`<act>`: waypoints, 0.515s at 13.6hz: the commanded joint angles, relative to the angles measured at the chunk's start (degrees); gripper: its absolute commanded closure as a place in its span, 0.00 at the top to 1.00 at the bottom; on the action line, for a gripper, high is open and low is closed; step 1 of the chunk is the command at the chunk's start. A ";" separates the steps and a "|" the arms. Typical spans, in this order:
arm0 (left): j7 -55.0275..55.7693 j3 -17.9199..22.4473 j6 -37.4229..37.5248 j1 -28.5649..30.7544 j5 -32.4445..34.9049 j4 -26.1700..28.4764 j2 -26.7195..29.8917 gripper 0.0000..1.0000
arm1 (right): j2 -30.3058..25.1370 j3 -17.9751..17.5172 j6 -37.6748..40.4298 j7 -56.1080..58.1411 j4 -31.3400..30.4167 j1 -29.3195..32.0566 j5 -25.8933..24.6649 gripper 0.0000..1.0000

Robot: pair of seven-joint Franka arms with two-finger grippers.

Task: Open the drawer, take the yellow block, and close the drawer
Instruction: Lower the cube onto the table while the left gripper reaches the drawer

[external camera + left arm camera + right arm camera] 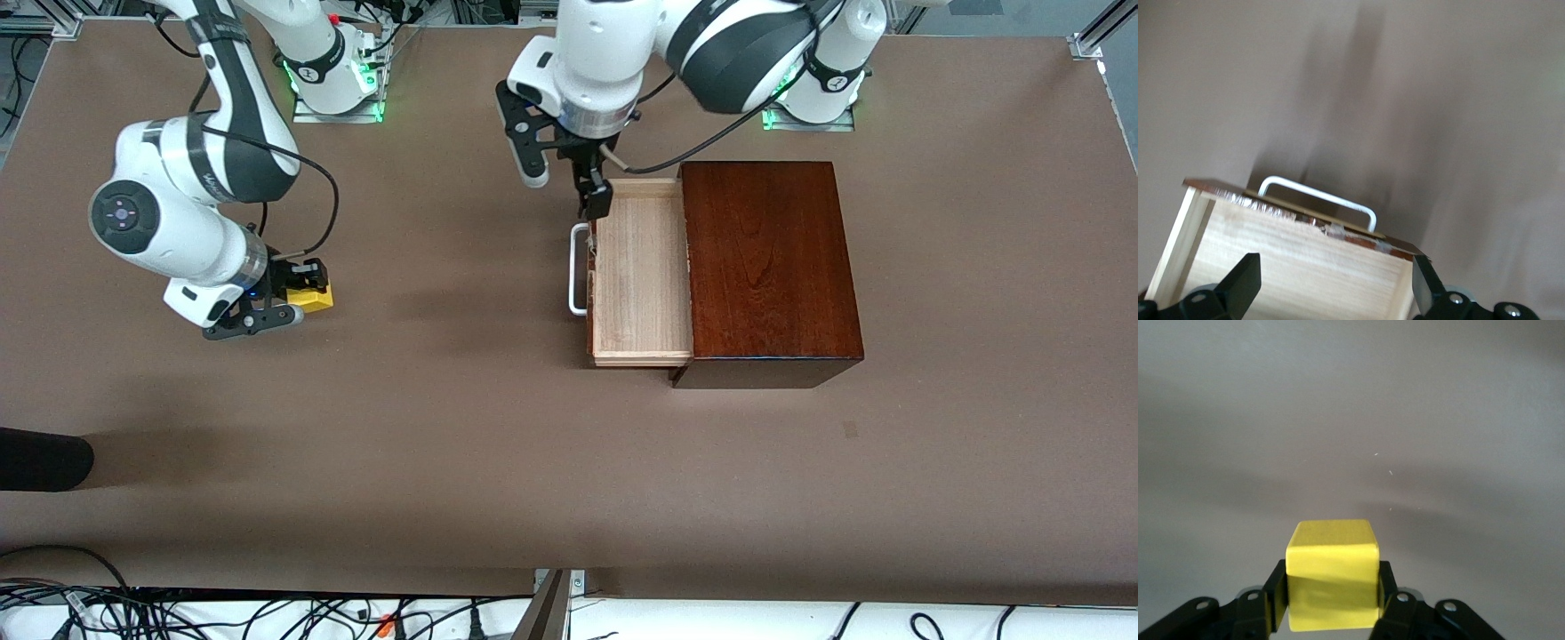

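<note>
- The right claw (pixel 307 289) pinches the yellow block (pixel 315 297) between its fingers, well above the bare brown bench (pixel 444 427) toward the right arm's end.
- In the right wrist view the yellow block (pixel 1332 583) sits squarely between the two black pads (pixel 1277 600), its top face clear above them.
- The drawer (pixel 638 276) stands pulled out of the dark reddish-brown box (pixel 769 267), its pale wooden tray showing nothing inside.
- The white handle (pixel 576 269) faces the right arm's end of the bench.
- The left claw (pixel 594 197) hangs over the drawer's corner near the handle, fingers spread wide apart in the left wrist view, holding nothing.
</note>
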State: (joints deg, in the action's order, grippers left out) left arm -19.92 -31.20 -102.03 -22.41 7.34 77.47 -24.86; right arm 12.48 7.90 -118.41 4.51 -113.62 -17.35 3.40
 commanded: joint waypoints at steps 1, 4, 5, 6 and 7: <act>-4.84 0.08 -0.45 -3.33 4.60 -2.50 -3.95 1.00 | -1.67 -1.31 -7.78 -1.17 -7.30 2.49 -2.08 0.00; -11.87 0.17 -3.70 -4.48 6.72 -2.50 -7.65 1.00 | 0.25 -1.31 -15.17 -1.17 -11.09 2.76 -3.30 0.00; -13.46 0.26 -3.88 -4.74 8.20 -2.50 -8.70 1.00 | 2.09 -1.31 -17.02 -1.17 -11.01 3.37 -3.48 0.00; -14.00 0.26 -4.06 -5.18 10.39 -2.50 -9.85 1.00 | 3.67 -1.31 -19.56 -1.17 -11.10 3.99 -4.10 0.00; -13.91 0.26 -4.06 -6.05 12.50 -2.41 -10.99 1.00 | 4.99 -1.31 -21.24 -1.17 -11.01 4.17 -4.36 0.00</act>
State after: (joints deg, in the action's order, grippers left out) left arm -31.66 -31.17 -106.14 -26.68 15.97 77.37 -32.86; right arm 15.12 7.89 -136.08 4.34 -124.63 -15.13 0.54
